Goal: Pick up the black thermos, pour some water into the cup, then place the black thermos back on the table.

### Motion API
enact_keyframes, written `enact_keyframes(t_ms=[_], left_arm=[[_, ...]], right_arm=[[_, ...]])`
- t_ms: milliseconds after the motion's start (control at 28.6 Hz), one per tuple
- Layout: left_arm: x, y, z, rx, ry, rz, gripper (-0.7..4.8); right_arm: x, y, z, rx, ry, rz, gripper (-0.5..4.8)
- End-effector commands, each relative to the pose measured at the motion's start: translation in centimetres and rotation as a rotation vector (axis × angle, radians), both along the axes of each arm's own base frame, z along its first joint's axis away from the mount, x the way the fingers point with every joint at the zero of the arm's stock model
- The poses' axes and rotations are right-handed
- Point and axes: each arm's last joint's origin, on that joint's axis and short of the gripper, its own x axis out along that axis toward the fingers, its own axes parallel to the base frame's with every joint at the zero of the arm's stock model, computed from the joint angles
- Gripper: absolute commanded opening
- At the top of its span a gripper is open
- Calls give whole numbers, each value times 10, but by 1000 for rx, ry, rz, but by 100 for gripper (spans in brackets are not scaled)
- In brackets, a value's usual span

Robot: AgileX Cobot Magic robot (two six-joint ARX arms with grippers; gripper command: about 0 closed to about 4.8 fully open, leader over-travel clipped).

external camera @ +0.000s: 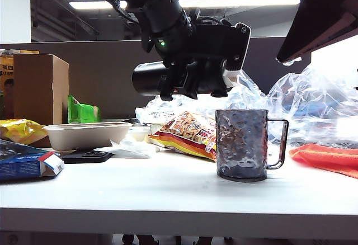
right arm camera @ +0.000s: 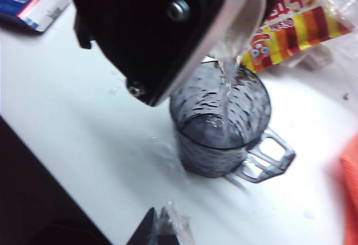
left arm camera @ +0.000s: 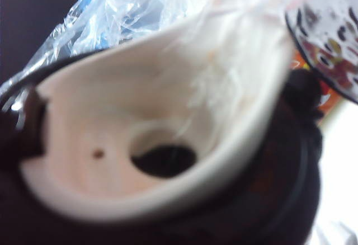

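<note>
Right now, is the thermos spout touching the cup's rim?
Apart. The right wrist view shows the black thermos, tipped in the left pincer, with its spout above the cup; water falls through the open gap into it.

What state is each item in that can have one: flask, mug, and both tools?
Matte-black cylindrical thermos: tipped level above the mug, beige spout uncovered, water streaming out.
Smoky-grey dimpled plastic cup: upright on the white table, partly filled.
Left tool: clamped round the thermos.
Right tool: shut, empty, off to the side.
</note>
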Motion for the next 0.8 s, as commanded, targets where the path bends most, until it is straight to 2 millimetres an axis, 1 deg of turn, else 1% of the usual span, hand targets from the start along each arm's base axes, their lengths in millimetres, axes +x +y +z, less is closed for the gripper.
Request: enact_keyframes(t_ms=[35,594,804], left_arm=[[2,-3,22,-53,-103,-11,-6],[3,-3,25,-48,-139,-12,-5],[4,-4,28,-72,-164,-15,-6]], right_arm=[[-1,0,1,14,4,25,-5],[-2,0,0,15,22,37,-5],[-2,-1,-1,-8,24,2,-5]])
